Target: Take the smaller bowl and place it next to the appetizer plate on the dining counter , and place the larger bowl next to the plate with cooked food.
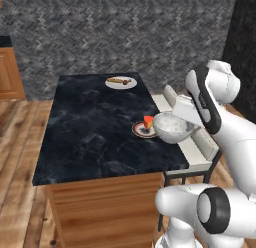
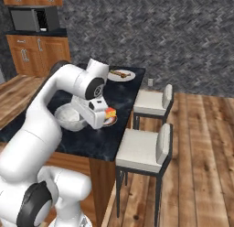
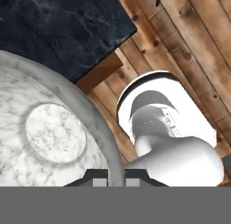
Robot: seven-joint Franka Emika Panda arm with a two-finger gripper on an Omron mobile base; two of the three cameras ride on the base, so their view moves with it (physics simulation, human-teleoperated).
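Your hand (image 3: pixel 116 177) is clamped on the rim of the larger bowl (image 1: pixel 172 127), held over the surface (image 1: pixel 95 132) edge, just beside the appetizer plate (image 1: pixel 141 130)

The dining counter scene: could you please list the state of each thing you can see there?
bowl: held at its rim, lifted over the counter's near edge, upright, empty.
gripper: shut on the bowl's rim.
appetizer plate: flat on the dining counter, orange wedge on it, beside the bowl.
plate with cooked food: flat at the far end, untouched.
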